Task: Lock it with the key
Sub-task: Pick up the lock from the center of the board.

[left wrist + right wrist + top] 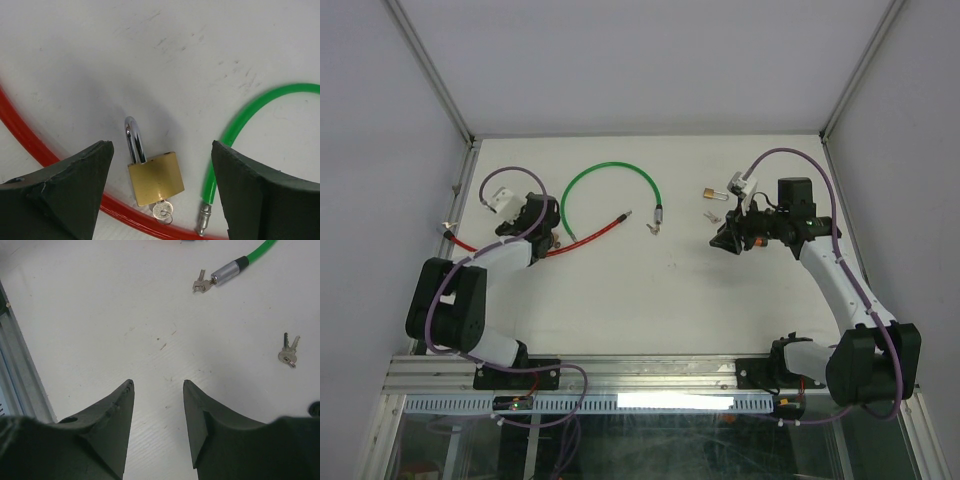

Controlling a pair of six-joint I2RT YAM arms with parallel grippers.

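Observation:
A brass padlock [155, 177] lies flat on the white table between the fingers of my left gripper [161, 150], which is open and hovers just above it. A small silver key [163, 210] sits in the padlock's keyhole, and the steel shackle [134, 140] points away from me. In the top view the left gripper [535, 225] is at the table's left. My right gripper [158, 382] is open and empty over bare table; it also shows in the top view [725, 240]. A loose pair of keys [288, 352] lies just behind it.
A red cable [30, 145] curves around the padlock's near side. A green cable [235, 135] ends in a metal pin [204, 220] beside the right finger. Its lock cylinder [227, 271] holds a key [200, 285]. A second brass padlock [712, 195] lies at the back right.

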